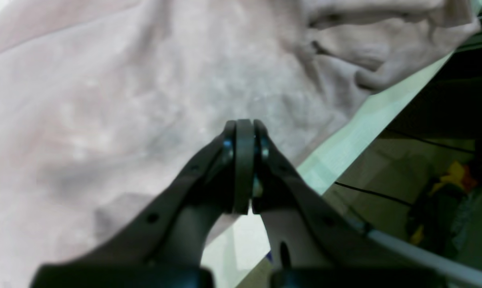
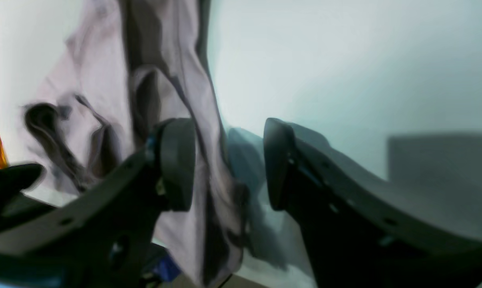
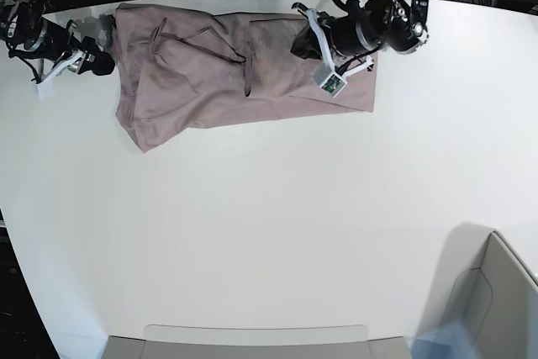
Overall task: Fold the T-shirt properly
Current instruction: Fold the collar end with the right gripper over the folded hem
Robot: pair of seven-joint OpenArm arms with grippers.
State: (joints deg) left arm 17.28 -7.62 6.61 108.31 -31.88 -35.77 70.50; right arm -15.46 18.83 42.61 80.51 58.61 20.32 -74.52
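- T-shirt (image 3: pixel 227 73) lies spread but wrinkled along the far edge of the white table (image 3: pixel 277 224), already narrowed into a long strip.
- Left gripper (image 1: pixel 245 132) has its jaws pressed together right over the cloth near the table edge; they are shut in the air above the fabric, with no cloth between them.
- Right gripper (image 2: pixel 229 164) has its jaws about half open at the other end of the shirt, with a hanging fold of cloth just beside one pad and nothing held.
- Step, as I judge it: taking hold of one end with the right gripper for a fold.
- Next move calls for the right jaws to close on that edge, then the right arm alone carries its end inward while the left stays still.
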